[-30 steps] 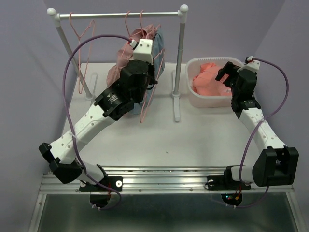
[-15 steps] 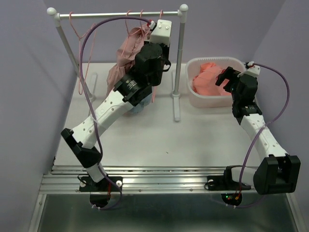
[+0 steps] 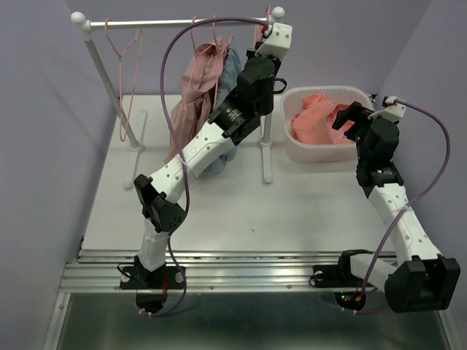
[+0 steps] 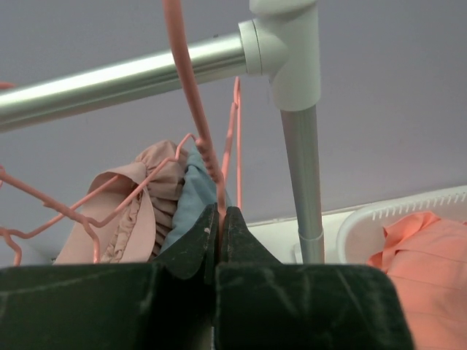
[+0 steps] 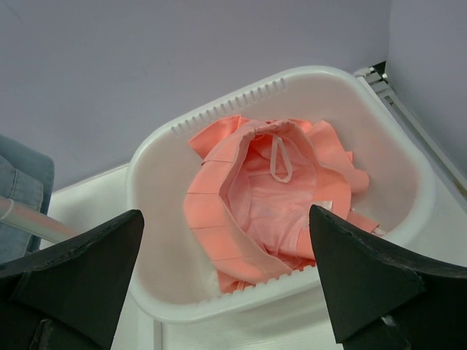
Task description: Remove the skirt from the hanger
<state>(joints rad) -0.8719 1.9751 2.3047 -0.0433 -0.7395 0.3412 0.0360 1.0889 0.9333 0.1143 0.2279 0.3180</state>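
Observation:
My left gripper (image 3: 260, 30) is high up by the right end of the rail (image 3: 168, 22), shut on the thin wire of a pink hanger (image 4: 193, 95), with the fingertips (image 4: 219, 213) pinching it just under the rail (image 4: 124, 76). An orange skirt (image 3: 317, 117) lies crumpled in the white basket (image 3: 292, 98); the right wrist view shows it (image 5: 270, 189) too. My right gripper (image 3: 349, 115) hovers open and empty above that basket (image 5: 146, 168), its jaws wide apart (image 5: 226, 213).
A dusty pink garment (image 3: 193, 95) and a blue denim one (image 3: 230, 69) hang from hangers on the rail, left of my left gripper. An empty pink hanger (image 3: 124, 51) hangs at the rail's left end. The rack's right post (image 4: 303, 168) stands just beside the left gripper.
My left arm has stretched up and to the right, from in front of the hanging clothes to the rail's right end. The right arm has shifted slightly right.

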